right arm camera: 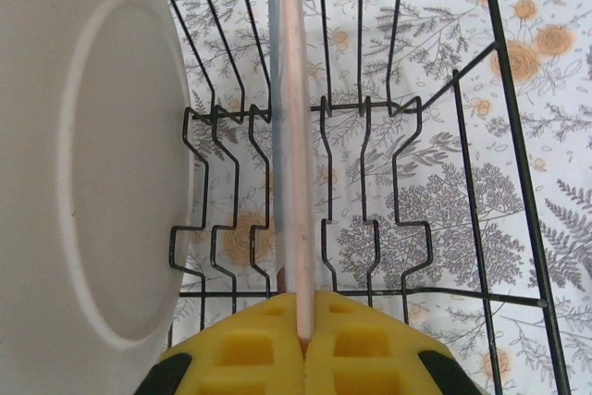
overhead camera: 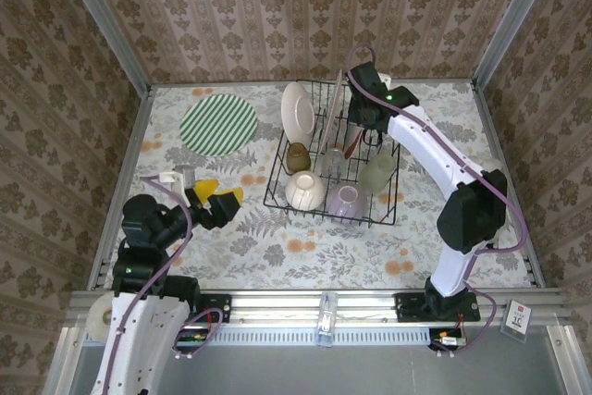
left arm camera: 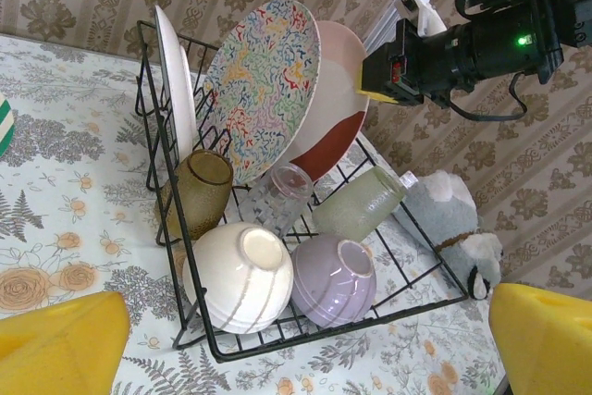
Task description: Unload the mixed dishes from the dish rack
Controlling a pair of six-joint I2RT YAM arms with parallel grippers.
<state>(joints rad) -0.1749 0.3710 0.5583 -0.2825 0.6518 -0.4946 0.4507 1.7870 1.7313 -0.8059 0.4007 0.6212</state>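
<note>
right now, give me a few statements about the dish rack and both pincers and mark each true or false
1. The right pincer is shut on the rim of an upright plate in the dish rack. True.
2. The left pincer holds the amber cup. False: it is open and empty, off to the left of the rack, and the cup sits in the rack.
3. The cream bowl and the lilac bowl sit side by side, upside down, at the rack's near end. True.
4. The green striped plate stands in the rack. False: it lies flat on the table, left of the rack.
</note>
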